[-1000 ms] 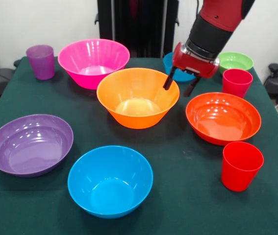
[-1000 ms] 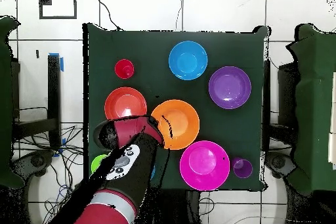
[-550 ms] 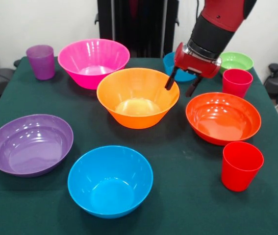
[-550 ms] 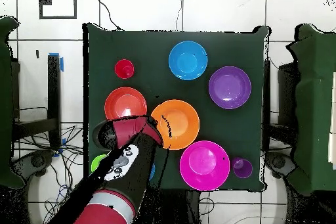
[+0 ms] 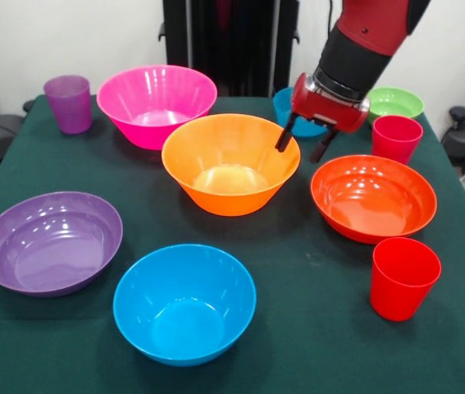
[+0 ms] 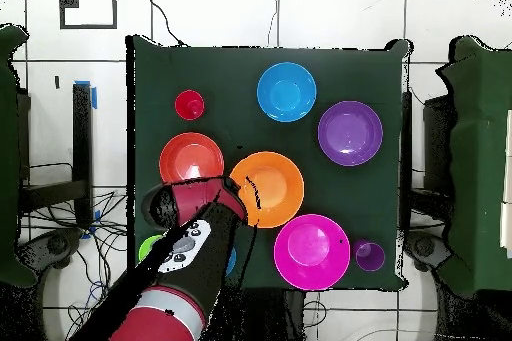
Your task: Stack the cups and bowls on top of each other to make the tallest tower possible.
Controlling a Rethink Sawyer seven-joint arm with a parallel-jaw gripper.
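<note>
Nothing is stacked: pink bowl [image 5: 157, 103], orange bowl [image 5: 230, 162], red-orange bowl [image 5: 373, 197], purple bowl [image 5: 50, 241] and blue bowl [image 5: 184, 301] sit upright, apart on the green cloth, with small blue [image 5: 284, 107] and green [image 5: 394, 103] bowls, two red cups [image 5: 404, 277] and a purple cup [image 5: 69, 103].

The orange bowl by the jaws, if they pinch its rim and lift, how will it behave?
The orange bowl looks like thin glossy plastic, so probably light and somewhat slippery. Held by one side of its wide rim, it would likely tilt. Its narrow base suggests it could slide or rock if pushed.
</note>
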